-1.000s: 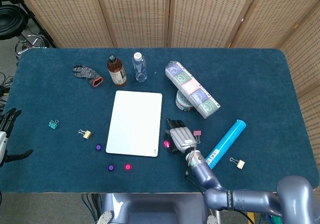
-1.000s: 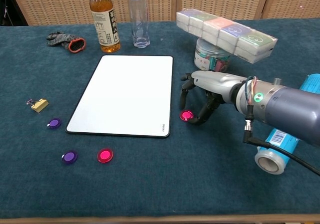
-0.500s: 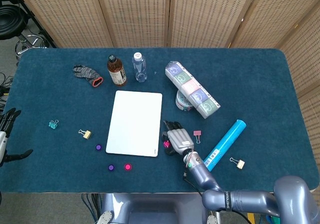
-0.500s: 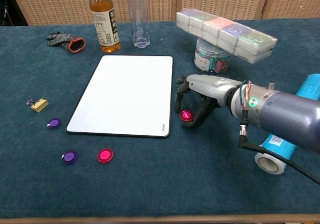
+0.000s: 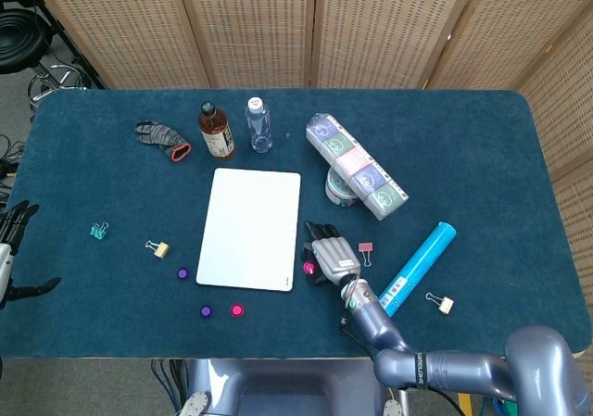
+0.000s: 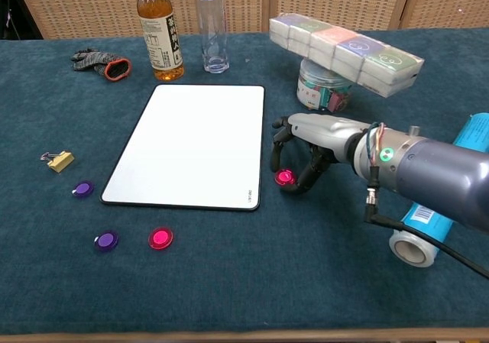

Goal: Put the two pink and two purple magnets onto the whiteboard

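The whiteboard (image 6: 189,144) lies flat in the middle of the blue table, with no magnet on it. One pink magnet (image 6: 285,177) sits on the cloth just off the board's near right corner. My right hand (image 6: 313,140) arches over it, fingers to its left and thumb (image 6: 308,181) to its right, tips down at the cloth and not closed on it. The other pink magnet (image 6: 160,237) and two purple magnets (image 6: 105,241) (image 6: 82,189) lie near the board's near left corner. My left hand (image 5: 11,249) stays at the far left table edge, fingers spread and holding nothing.
Behind the board stand a brown bottle (image 6: 160,33) and a clear bottle (image 6: 213,26), with a glove (image 6: 103,62) to the left. A long box (image 6: 345,43) rests on a jar (image 6: 321,91). A blue tube (image 6: 435,213) lies right. A binder clip (image 6: 56,160) sits left.
My right hand has barely moved over the pink magnet. The magnet has stayed where it was.
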Motion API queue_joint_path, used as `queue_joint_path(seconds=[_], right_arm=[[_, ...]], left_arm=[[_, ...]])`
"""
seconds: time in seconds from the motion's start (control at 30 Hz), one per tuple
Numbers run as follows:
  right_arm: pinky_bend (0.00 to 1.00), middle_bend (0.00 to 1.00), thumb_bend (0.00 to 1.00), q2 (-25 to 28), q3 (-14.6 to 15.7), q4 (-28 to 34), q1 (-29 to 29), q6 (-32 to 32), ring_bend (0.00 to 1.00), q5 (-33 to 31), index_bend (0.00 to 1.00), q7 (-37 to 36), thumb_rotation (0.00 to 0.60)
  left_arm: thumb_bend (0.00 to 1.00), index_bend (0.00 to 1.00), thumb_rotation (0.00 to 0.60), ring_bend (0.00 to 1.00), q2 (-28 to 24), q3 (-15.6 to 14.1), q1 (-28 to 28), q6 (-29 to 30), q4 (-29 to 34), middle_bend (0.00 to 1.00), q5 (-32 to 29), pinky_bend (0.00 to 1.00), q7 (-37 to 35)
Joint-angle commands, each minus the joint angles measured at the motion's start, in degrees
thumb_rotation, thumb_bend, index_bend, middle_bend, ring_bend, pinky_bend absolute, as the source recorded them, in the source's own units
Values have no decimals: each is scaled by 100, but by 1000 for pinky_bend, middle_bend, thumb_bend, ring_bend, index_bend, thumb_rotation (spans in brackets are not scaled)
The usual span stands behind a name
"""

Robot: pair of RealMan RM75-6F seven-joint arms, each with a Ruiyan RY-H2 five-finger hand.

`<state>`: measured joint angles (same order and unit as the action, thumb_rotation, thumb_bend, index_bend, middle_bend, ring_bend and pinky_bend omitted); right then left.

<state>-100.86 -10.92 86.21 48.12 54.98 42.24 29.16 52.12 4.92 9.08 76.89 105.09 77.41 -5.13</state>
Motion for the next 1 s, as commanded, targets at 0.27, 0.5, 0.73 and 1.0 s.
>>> queue_joint_path(seconds=[0.27, 0.5, 0.73, 1.0], right_arm=[[0, 0, 325, -28, 23, -58, 9, -26, 0, -50, 495, 14, 600], [0, 0, 345, -30, 35, -108, -10, -37, 0, -76, 548, -15, 600], [0, 0, 370, -32, 40, -106, -22, -29, 0, -58, 557, -32, 600], [0, 0, 393, -4, -66, 8, 8, 8, 0, -9, 557, -72, 600]], left_arm=[[92, 0, 600, 0, -2, -1, 1, -7, 6, 0, -10, 0, -5], [91, 0, 600, 0, -14, -4, 2, -15, 4, 0, -3, 0, -25], [92, 0, 600, 0, -16, -13, 3, -21, 8, 0, 4, 0, -15], [92, 0, 600, 0, -11, -14, 16, -48, 14, 0, -17, 0, 10]])
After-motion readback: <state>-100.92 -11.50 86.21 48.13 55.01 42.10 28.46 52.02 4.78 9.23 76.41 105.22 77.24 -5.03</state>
